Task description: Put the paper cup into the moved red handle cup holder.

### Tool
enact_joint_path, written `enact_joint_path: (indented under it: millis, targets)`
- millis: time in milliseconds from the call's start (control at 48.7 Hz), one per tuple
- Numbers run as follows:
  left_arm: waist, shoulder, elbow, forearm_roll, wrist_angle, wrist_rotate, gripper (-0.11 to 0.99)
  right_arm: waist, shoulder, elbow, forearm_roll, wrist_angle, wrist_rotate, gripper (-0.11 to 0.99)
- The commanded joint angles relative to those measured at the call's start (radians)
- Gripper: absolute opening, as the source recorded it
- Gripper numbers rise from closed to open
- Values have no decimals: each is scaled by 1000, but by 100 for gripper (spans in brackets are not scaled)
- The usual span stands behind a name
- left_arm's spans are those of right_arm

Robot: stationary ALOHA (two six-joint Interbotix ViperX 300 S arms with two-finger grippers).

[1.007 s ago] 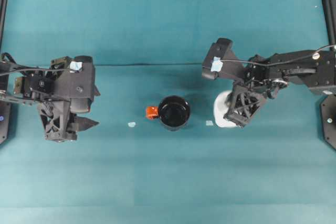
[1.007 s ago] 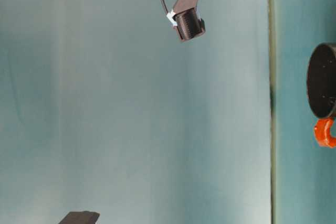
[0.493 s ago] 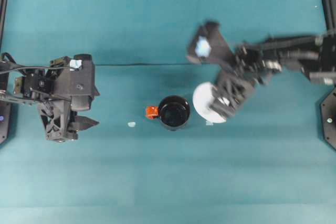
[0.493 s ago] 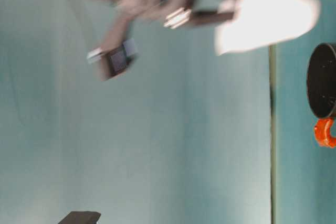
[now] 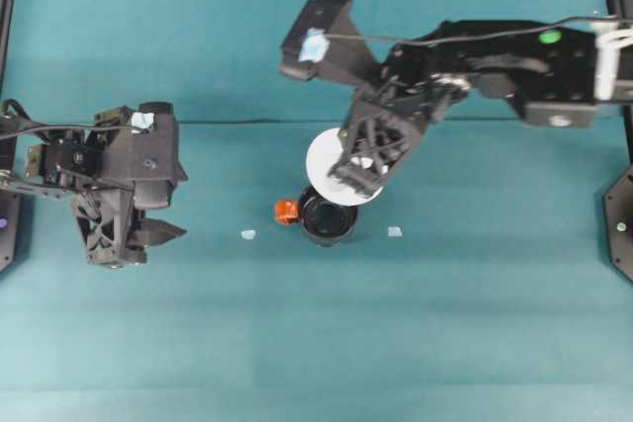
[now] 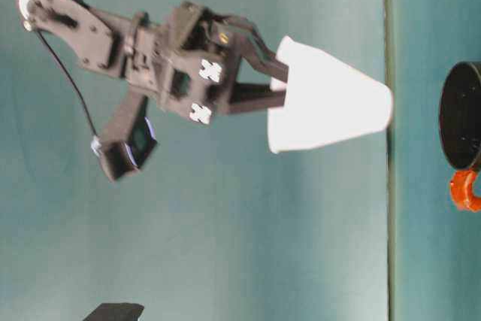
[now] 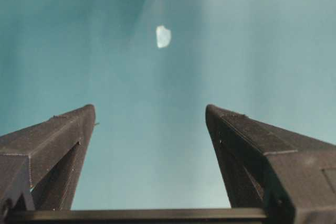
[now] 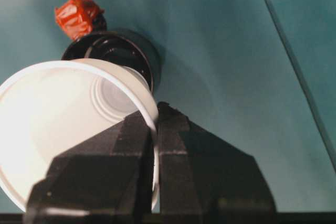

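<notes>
While airborne, paper cup (image 5: 329,160) (rim pinched), right claw (image 5: 358,167)

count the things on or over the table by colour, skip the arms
white: 1, the paper cup
black with an orange-red handle: 1, the red handle cup holder
pale: 2, the left tape scrap and the right tape scrap
total: 4

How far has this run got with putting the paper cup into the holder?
Done: the right gripper has pinched the paper cup by its rim and lifted it clear of the table. In hand: the cup hangs tilted, partly over the red handle cup holder. Left: lowering it in and releasing. The left gripper sits open, off to the side.
</notes>
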State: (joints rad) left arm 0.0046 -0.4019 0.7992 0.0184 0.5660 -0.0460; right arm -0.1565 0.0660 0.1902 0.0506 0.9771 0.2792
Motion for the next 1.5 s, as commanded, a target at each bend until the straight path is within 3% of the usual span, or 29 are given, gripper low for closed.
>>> enact_joint_path:
  millis: [0,267,411,555,678,1048,1212,1418,1479]
  targets:
    - [-2,-9,-12,3,-5,-3,90,17,17,-12,-3,-9,-12,-11]
    - [-2,-9,-12,3,-6,-3,90,60,100,5,-3,-87,-11,-11]
    - [-2,-9,-12,3,-6,-3,90,71,126,17,-3,-100,-11,-11]
    - [-3,-9,-14,3,-9,-3,90,71,129,28,-5,-107,-12,-11]
    - [-3,-9,-17,3,-11,-3,89,71,130,34,-15,-130,-11,-11]
    - [-2,-17,-17,3,-11,0,89,72,130,38,-11,-138,-11,-5]
    - [-2,-23,-17,3,-21,-2,89,80,130,37,-8,-143,-11,17]
    - [-2,-48,-9,3,-40,-3,89,92,130,38,-11,-143,-9,77]
    - [-2,-54,-9,3,-40,-3,89,94,129,38,-11,-143,-9,88]
